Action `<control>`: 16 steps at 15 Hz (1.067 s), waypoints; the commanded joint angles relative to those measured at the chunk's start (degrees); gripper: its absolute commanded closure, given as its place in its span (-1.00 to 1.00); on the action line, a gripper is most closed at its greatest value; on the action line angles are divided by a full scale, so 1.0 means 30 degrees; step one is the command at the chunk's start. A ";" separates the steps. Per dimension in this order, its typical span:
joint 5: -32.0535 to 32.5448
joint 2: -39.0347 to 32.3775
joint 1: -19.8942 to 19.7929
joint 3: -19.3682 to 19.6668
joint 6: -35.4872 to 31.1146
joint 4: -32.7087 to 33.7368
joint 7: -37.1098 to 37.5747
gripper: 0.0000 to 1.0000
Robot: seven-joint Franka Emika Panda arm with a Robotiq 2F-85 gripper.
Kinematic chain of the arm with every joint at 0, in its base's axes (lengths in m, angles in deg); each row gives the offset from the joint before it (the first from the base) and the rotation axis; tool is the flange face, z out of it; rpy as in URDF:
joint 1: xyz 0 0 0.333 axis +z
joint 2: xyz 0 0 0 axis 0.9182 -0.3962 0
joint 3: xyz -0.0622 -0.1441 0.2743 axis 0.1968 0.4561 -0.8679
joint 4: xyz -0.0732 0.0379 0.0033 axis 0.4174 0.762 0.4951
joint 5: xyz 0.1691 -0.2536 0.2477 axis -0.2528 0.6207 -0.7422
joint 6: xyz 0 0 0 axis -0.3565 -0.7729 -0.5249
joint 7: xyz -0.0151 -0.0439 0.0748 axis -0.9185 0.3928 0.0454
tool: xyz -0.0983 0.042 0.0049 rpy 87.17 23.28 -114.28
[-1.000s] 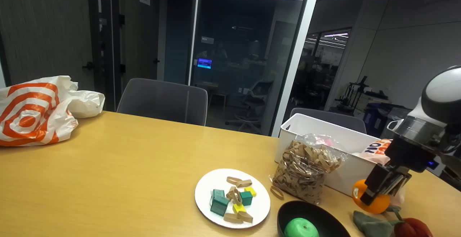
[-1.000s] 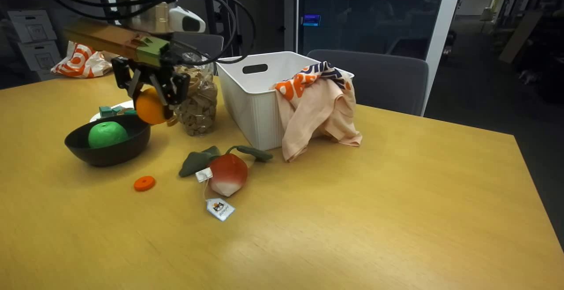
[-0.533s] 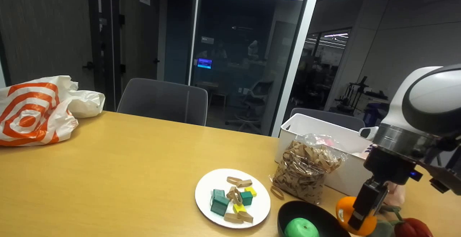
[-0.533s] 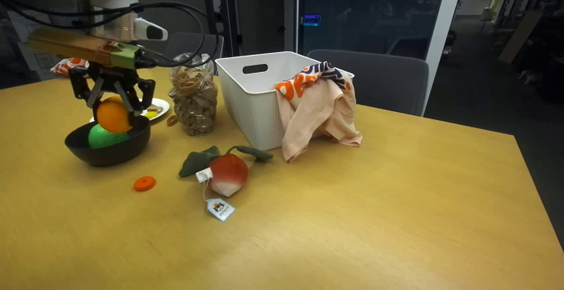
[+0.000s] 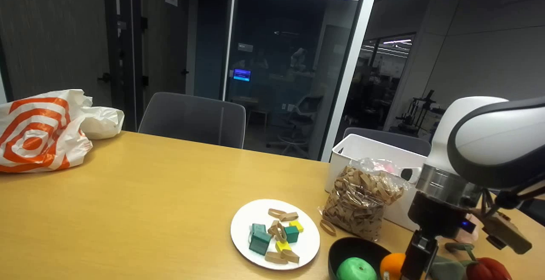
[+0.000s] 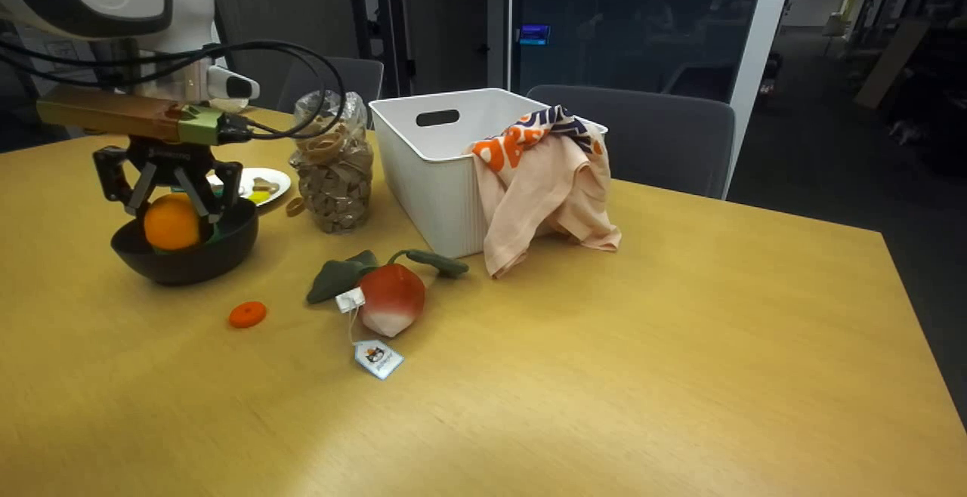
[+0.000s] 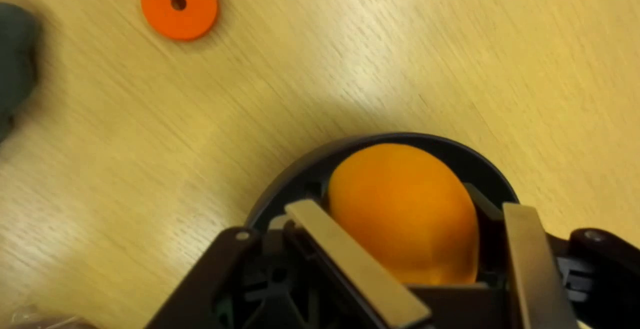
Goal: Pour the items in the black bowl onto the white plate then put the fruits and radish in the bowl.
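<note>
My gripper (image 6: 175,216) is shut on the orange fruit (image 7: 400,204), with a finger on either side. It holds the orange low inside the black bowl (image 6: 181,269). The green fruit (image 5: 357,268) lies in the bowl beside the orange; an exterior view shows it mostly hidden behind the orange. The white plate (image 5: 245,218) holds green-teal blocks (image 5: 259,242), yellow blocks (image 5: 282,246) and brown bands (image 5: 276,230). The red plush radish (image 6: 391,297) with dark green leaves and a paper tag lies on the table, apart from the bowl.
An orange disc with a hole (image 6: 248,314) lies in front of the bowl. A clear bag of brown bands (image 5: 359,203) stands behind the bowl. Beside it is a white bin (image 6: 438,202) with a peach cloth (image 6: 540,202) over its rim. A Target bag (image 5: 42,135) lies far off.
My gripper has carried the orange from beside the bowl to over it and lowered it inside. The plate, its contents and the radish have not moved.
</note>
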 commanded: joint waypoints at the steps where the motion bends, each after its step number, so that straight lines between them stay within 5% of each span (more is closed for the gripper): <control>1: 0.0070 -0.0303 0.0164 -0.0335 -0.2373 -0.0357 -0.0392 0.17; 5: 0.0210 -0.0739 0.0146 -0.0496 -0.3465 -0.0504 -0.0404 0.17; 6: 0.0199 -0.0759 0.0130 -0.0512 -0.3555 -0.0520 -0.0368 -0.83; 12: 0.0223 0.0504 -0.0069 -0.0338 -0.3451 -0.0801 -0.0077 -1.00; 16: 0.1788 0.0691 -0.1351 0.0318 -0.3750 -0.0413 0.3110 -1.00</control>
